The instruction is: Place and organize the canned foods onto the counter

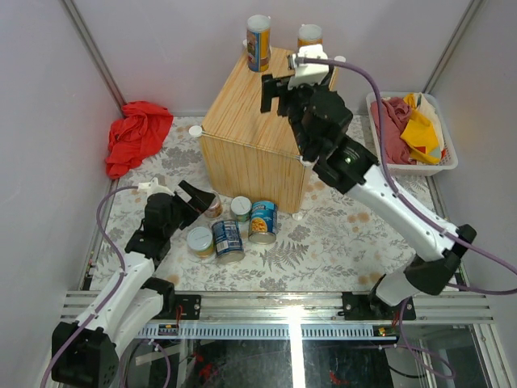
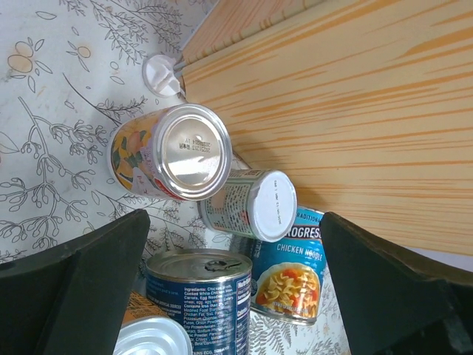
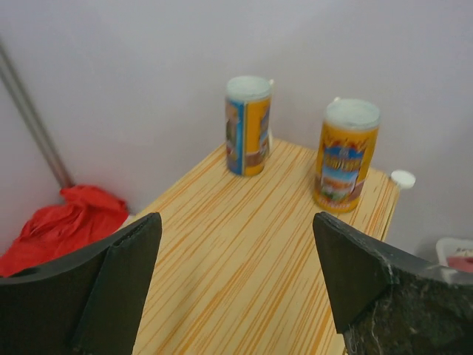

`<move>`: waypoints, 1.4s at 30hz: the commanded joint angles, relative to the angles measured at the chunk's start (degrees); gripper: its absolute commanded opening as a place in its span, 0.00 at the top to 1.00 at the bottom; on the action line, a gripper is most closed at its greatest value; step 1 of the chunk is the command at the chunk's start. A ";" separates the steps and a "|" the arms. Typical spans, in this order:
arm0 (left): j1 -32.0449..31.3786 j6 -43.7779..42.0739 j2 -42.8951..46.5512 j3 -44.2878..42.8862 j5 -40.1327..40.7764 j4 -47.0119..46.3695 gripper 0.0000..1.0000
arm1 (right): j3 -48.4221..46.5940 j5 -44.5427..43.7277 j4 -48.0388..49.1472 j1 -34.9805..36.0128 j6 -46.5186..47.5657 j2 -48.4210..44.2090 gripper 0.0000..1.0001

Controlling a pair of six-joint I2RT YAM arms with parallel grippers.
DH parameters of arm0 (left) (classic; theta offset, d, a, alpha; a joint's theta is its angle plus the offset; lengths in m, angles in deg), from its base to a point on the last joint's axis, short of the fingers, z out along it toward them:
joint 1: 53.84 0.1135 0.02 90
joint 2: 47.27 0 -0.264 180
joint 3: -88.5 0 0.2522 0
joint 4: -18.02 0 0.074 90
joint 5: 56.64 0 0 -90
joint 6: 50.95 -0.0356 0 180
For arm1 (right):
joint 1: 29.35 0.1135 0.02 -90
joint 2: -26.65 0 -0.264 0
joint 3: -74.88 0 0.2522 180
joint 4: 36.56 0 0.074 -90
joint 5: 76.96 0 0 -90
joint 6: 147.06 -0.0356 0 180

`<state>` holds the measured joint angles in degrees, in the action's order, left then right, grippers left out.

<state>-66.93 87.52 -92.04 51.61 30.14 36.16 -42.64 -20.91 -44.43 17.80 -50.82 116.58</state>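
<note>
While the right claw point(image 1: 279, 94) hangs just over the top of the big light wooden cube counter point(image 1: 242, 121) with its jaws spread wide and nothing between them, the left claw point(image 1: 197, 196) hovers above the floral-print tabletop point(image 1: 339, 234). It's also wide open with nothing in it, aimed at the bunch of cans at the foot of the cube's front face. Two cans are already up top and well apart: a tall orange-and-blue can with a pale lid point(image 3: 247, 126) at the back left, and a tall orange can with a blue band point(image 3: 345, 157) toward the back right, near a small white round cap point(image 3: 403, 177) at that corner. Five more are on the tabletop, packed close. There's a short fruit-print can with a shiny silver lid point(image 2: 181, 159) nearest the cube's corner and a short green-labelled can with a white lid point(image 2: 255, 207) right beside it. Next come a wide blue chicken noodle soup can point(image 2: 292, 270) and a wide dark blue can with a pull-tab lid point(image 2: 199, 292). Last is a short silver-lidded can point(image 2: 151, 339), mostly cut off in the left wrist view. Off to the sides are a crumpled red cloth point(image 1: 137, 133) on the left and a white plastic basket point(image 1: 373, 121) full of rags on the right.
</note>
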 commanded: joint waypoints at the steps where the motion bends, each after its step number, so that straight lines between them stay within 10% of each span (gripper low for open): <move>1: -0.22 2.98 0.76 -1.82 2.72 1.06 0.00 | 1.32 -9.96 -14.81 5.80 -8.54 -6.78 0.11; 21: -3.81 4.57 0.75 -4.05 5.12 3.21 0.00 | 34.02 -11.23 -37.56 23.58 -55.92 -17.10 0.17; 42: -4.40 2.07 3.89 -3.17 4.98 5.49 0.00 | 36.81 -2.69 -27.66 19.03 -62.68 2.46 0.10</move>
<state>-71.06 91.45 -89.38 49.94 34.47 42.20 -3.98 -24.45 -74.94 39.22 -110.67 117.70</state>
